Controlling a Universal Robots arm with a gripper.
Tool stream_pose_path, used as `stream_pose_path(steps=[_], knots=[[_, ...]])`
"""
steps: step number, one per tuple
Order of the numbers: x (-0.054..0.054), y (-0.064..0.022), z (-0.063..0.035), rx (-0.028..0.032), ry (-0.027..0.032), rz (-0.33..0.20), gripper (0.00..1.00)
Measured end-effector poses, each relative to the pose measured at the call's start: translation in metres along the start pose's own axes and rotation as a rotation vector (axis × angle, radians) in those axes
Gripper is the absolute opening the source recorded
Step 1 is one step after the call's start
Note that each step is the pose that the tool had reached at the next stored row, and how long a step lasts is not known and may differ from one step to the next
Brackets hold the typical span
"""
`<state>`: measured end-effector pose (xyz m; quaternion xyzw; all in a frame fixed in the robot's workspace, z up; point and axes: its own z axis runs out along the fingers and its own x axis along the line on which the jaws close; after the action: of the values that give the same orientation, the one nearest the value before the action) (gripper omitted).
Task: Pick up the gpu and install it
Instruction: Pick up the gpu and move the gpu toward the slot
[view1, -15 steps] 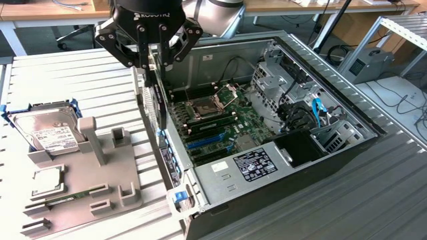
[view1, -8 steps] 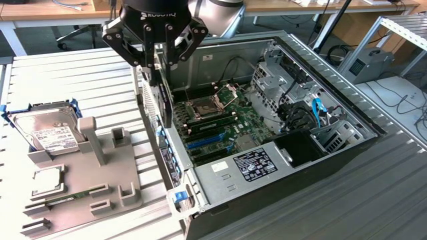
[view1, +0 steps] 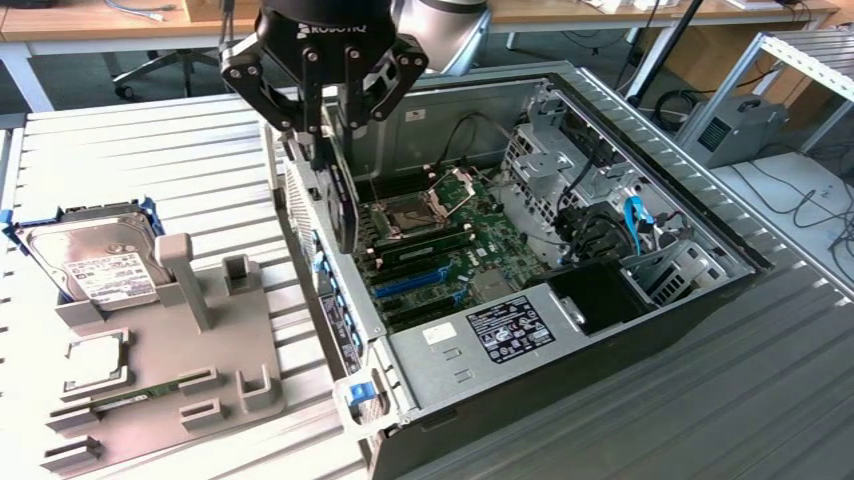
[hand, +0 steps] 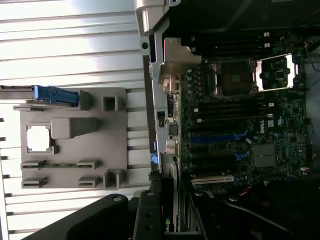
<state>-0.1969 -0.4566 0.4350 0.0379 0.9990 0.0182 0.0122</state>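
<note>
The gpu is a thin black card hanging edge-down in my gripper, which is shut on its upper edge. It hovers above the rear wall of the open computer case, just over the motherboard and apart from it. The blue expansion slots lie a little nearer the camera than the card's lower end. In the wrist view the gpu runs out from between my fingers toward the case's rear edge, with the blue slots beside it.
A grey holder fixture sits on the slatted table at the exterior view's left, with a silver hard drive in a blue frame and a narrow green memory stick. Drive cages and cables fill the case's far side.
</note>
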Motion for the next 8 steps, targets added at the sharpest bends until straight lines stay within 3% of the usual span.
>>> stream_pose_path(steps=[8], knots=[[-0.0095,0.0007,0.0004,0.0001,0.0000,0.000,0.26]])
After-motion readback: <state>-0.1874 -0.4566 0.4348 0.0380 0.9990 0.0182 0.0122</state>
